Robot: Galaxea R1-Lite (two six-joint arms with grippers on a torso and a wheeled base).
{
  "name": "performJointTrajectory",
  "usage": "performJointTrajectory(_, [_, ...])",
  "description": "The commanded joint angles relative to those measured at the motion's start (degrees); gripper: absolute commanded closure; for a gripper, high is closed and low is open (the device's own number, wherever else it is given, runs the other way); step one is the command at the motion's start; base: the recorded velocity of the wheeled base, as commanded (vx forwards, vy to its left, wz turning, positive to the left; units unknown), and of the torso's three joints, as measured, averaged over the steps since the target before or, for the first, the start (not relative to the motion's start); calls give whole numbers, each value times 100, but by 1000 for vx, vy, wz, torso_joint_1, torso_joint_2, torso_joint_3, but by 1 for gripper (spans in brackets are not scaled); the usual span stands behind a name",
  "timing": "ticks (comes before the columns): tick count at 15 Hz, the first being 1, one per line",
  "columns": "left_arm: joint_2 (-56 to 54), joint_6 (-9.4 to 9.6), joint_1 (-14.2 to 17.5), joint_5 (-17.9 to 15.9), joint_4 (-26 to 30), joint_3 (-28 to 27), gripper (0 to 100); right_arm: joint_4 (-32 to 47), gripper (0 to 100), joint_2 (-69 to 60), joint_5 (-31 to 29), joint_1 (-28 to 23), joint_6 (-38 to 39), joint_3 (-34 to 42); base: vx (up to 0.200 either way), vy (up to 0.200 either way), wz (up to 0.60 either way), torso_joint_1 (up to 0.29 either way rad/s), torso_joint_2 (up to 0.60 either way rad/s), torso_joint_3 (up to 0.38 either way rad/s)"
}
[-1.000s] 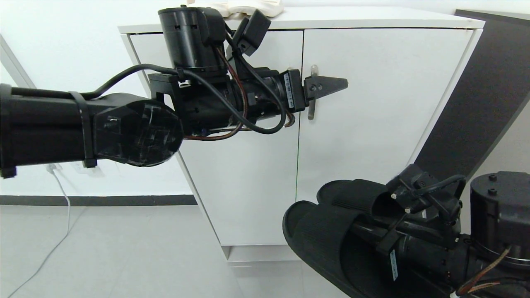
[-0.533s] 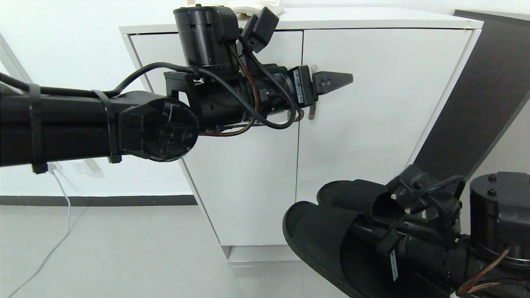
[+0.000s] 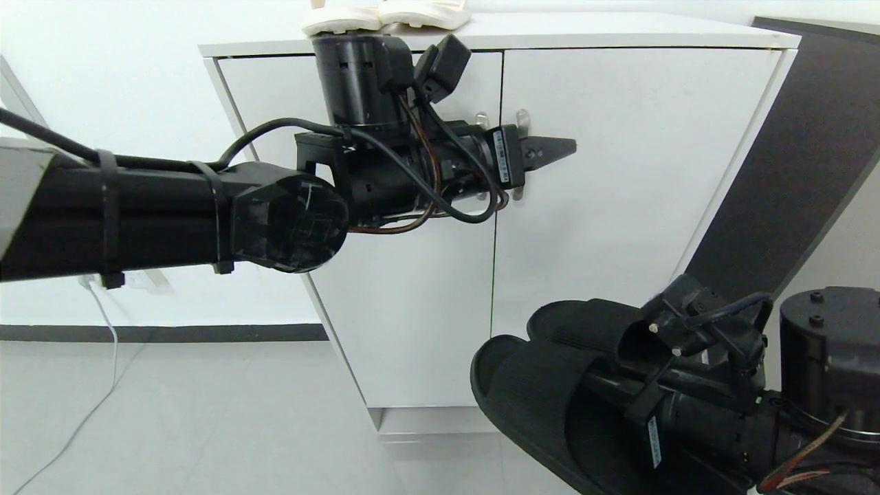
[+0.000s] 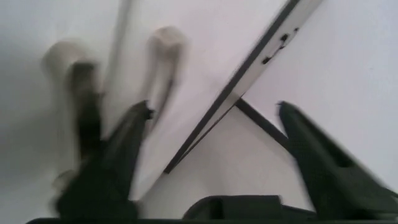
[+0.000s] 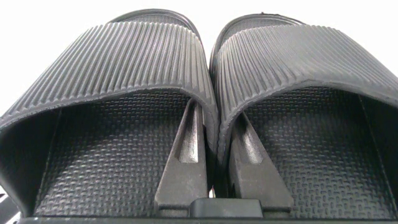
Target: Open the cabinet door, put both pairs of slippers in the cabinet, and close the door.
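Two-door white cabinet (image 3: 619,179) against white wall (image 3: 103,75), grey floor (image 3: 206,426); pale slippers (image 3: 385,15) on its top. Left gripper (image 3: 560,146), spread open and empty, at the handles (image 3: 521,118). Right gripper (image 5: 217,115) clamps black slippers (image 3: 543,385), near right.

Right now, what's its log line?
left gripper: open, by handles | right gripper: shut on black slippers | doors: shut | white slippers: atop cabinet

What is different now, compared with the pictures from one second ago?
The left gripper rose a little, then came down again while its wrist slid to the robot's right. It is open before the door handles, holding nothing. Unchanged: both cabinet doors are shut, and the right gripper stays clamped on the black slippers.
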Motion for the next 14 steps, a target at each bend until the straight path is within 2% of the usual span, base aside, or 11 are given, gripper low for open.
performJointTrajectory(1, [-27, -1, -6, -20, -16, 16, 100, -12, 100, -16, 27, 3, -2, 93, 0, 0, 0, 0, 0, 0])
performJointTrajectory(5, [-282, -1, -41, -29, -33, 280, 100, -3, 100, -60, 36, 91, 7, 128, 0, 0, 0, 0, 0, 0])
performJointTrajectory(9, [-590, 25, -120, -29, -60, 745, 100, -12, 100, -131, 353, 135, -2, 260, 0, 0, 0, 0, 0, 0])
performJointTrajectory(12, [-862, 104, -226, -38, -183, 1114, 100, 15, 100, -359, 959, 240, 7, 427, 0, 0, 0, 0, 0, 0])
performJointTrajectory(14, [-1109, 148, -322, -38, -218, 1413, 100, 15, 100, -359, 985, 249, -2, 480, 0, 0, 0, 0, 0, 0])
